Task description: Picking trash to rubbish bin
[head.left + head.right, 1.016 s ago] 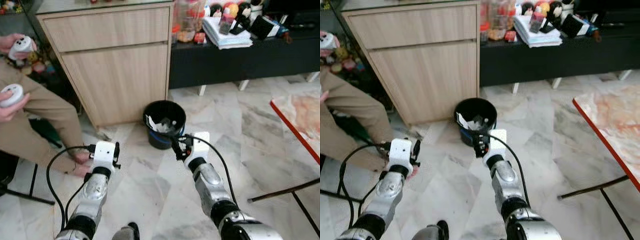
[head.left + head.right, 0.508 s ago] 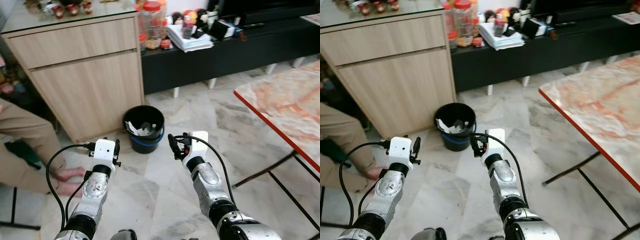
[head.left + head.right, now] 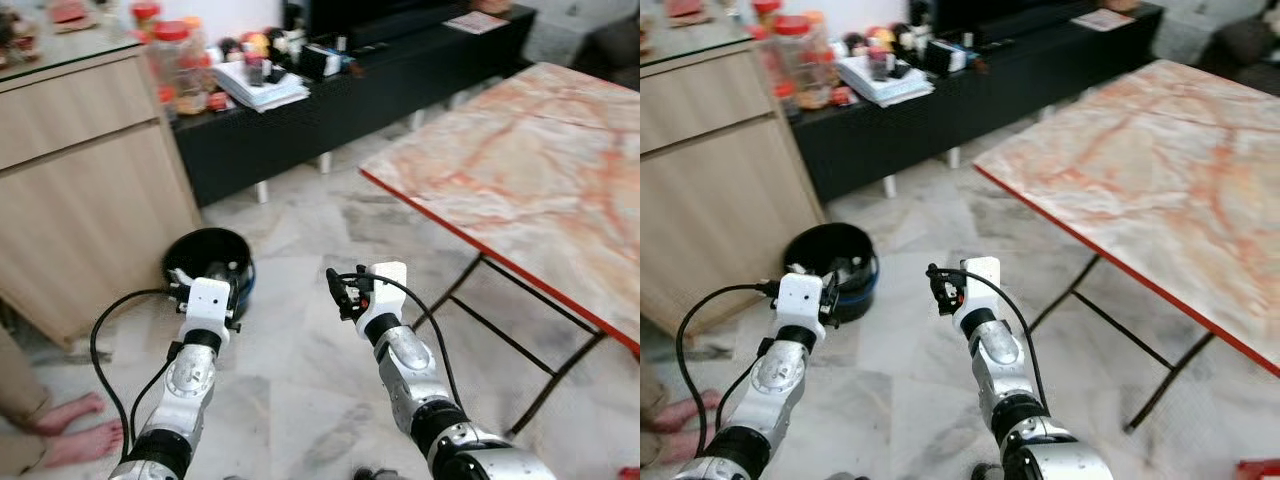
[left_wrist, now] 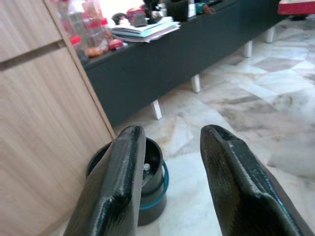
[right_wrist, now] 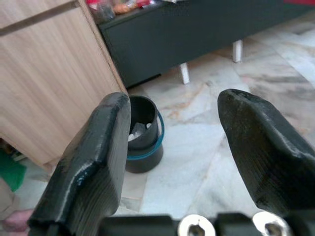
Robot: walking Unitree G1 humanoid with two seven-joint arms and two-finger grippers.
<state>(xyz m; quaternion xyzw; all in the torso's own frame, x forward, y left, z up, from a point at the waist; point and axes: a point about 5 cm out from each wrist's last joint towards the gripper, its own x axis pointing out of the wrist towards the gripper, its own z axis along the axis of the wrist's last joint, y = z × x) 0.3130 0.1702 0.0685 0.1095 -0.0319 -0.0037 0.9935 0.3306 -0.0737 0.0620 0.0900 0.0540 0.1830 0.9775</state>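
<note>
- Left eye view: one black rubbish bin (image 3: 212, 262) with a blue band stands on the marble floor (image 3: 300, 380), just beside the wooden cabinet (image 3: 70, 190). Two arms are raised over the floor. The left tool (image 3: 205, 290) hangs near the bin's rim; the right tool (image 3: 343, 292) is well apart from it. No loose trash can be made out on the floor.
- Right eye view: one marble worktop (image 3: 1160, 190) with a red edge, on the robot's right, with nothing visible on it. One black low bench (image 3: 970, 80) carries papers and jars. A person's two bare feet (image 3: 665, 420) rest at the left edge.
- Left wrist view: the left tool (image 4: 170, 182) has its two fingers parted with nothing between them. One bin shows beyond them, pale scraps inside.
- Right wrist view: the right tool (image 5: 172, 162) is spread wide with nothing in its grasp; white paper trash (image 5: 137, 130) lies in the bin.
- Judgement: the step in hand is a search for the next piece of trash, neither tool carrying any. The next move calls for finding an item, approaching it and closing one tool on it.
</note>
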